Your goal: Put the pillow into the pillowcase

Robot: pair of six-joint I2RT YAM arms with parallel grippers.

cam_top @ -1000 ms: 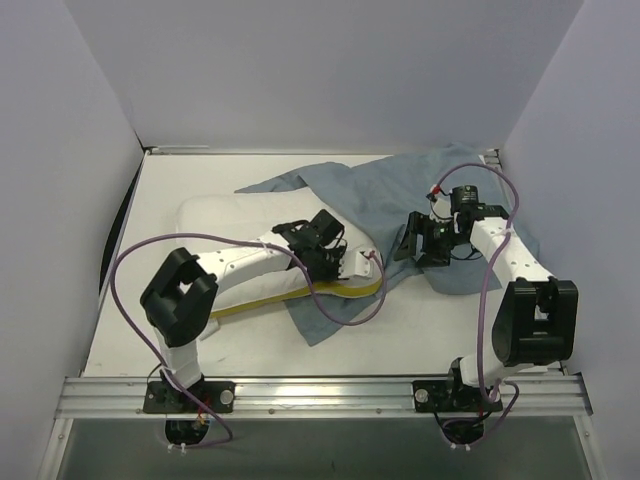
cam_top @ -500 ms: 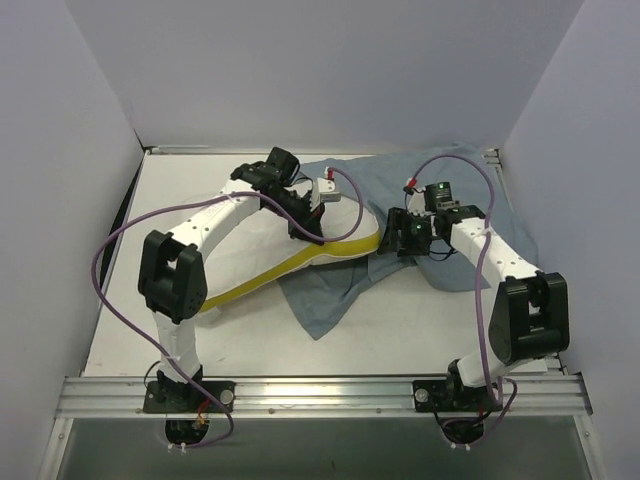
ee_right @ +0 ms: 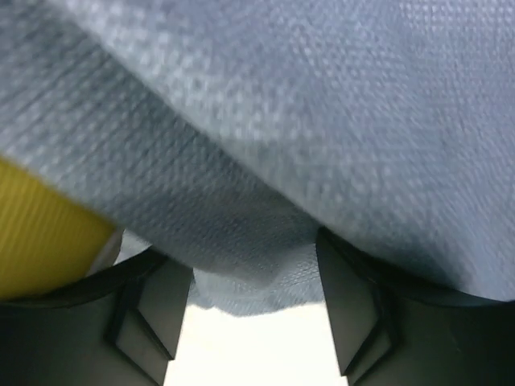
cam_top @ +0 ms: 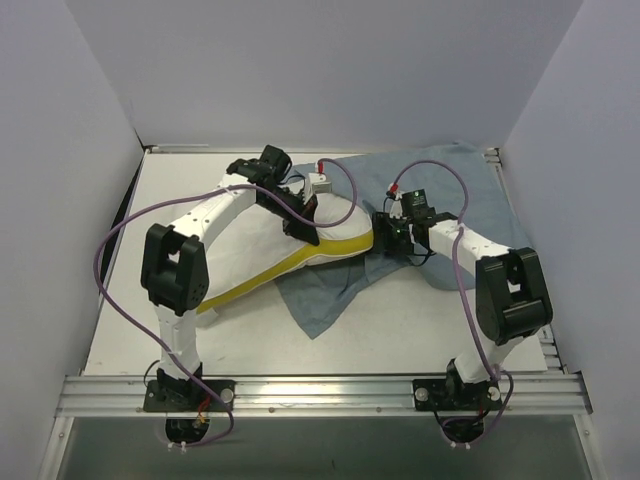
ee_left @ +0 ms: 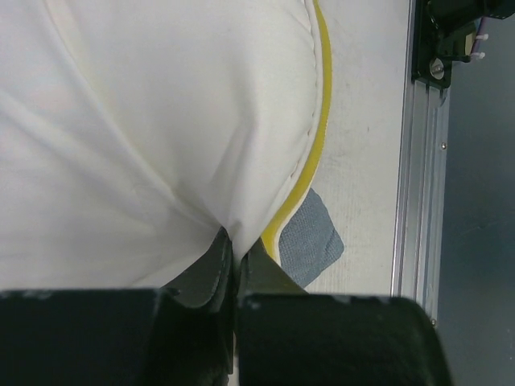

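The pillow (cam_top: pixel 250 250), white with a yellow piped edge, lies slantwise from front left to the table's middle. Its right end rests on the grey-blue pillowcase (cam_top: pixel 420 190), which spreads to the back right. My left gripper (cam_top: pixel 305 225) is shut on a pinch of the pillow's white cover (ee_left: pixel 161 121) near the yellow edge (ee_left: pixel 319 121). My right gripper (cam_top: pixel 385 240) is open at the pillow's right end. A fold of the pillowcase (ee_right: pixel 265 121) hangs between its fingers (ee_right: pixel 153 305). A bit of yellow edge (ee_right: pixel 40 221) shows at the left.
White walls close in the table at left, back and right. A metal rail (cam_top: pixel 320 390) with both arm bases runs along the front edge. Purple cables loop over both arms. A corner of grey-blue cloth (ee_left: pixel 312 245) sticks out below the pillow.
My left arm moved up and a little toward the back near the pillow's right end, and the pillow's right end shifted further onto the pillowcase. My right gripper moved left toward the pillow's end.
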